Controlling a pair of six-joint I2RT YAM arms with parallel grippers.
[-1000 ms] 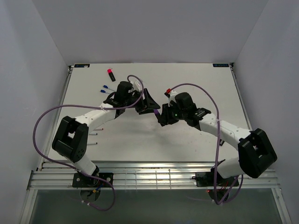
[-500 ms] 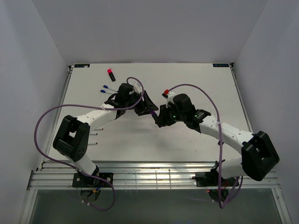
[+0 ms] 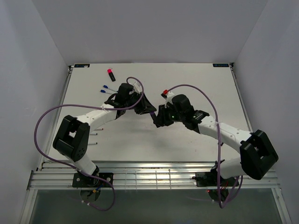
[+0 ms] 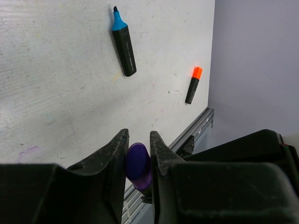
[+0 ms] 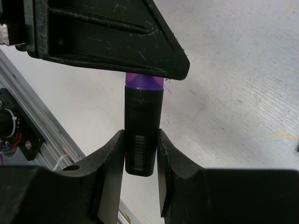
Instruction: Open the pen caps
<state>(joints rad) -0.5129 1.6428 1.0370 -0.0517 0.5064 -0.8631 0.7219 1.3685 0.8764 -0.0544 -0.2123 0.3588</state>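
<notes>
White tabletop (image 3: 196, 84), scuffed and boxed in by pale grey walls, fills the background. At its middle the two arms meet nose to nose.

The left gripper (image 4: 138, 140) has its fingers (image 4: 117, 154) clenched on a purple cap (image 4: 138, 164), one pad on each side of it. The right gripper (image 5: 140, 136) grasps the black marker (image 5: 141, 140) that wears this cap. Its fingers (image 5: 112, 158) press both flanks of the barrel near the barcode label. In the right wrist view the cap sits flush on the barrel's end, and its far part is hidden under the left gripper's body.

Further out, the left wrist view shows a cyan-ended marker (image 4: 124, 44) lying flat on the table. Well beyond it, a smaller marker with an orange cap (image 4: 197, 73) lies near the metal rail at the table's edge.

From above, a marker with a pink cap (image 3: 110, 71) lies near the far left corner. Two thin white pens with blue caps (image 3: 104, 86) lie just beside the left arm's wrist. A red cable end shows on the right arm's wrist.
</notes>
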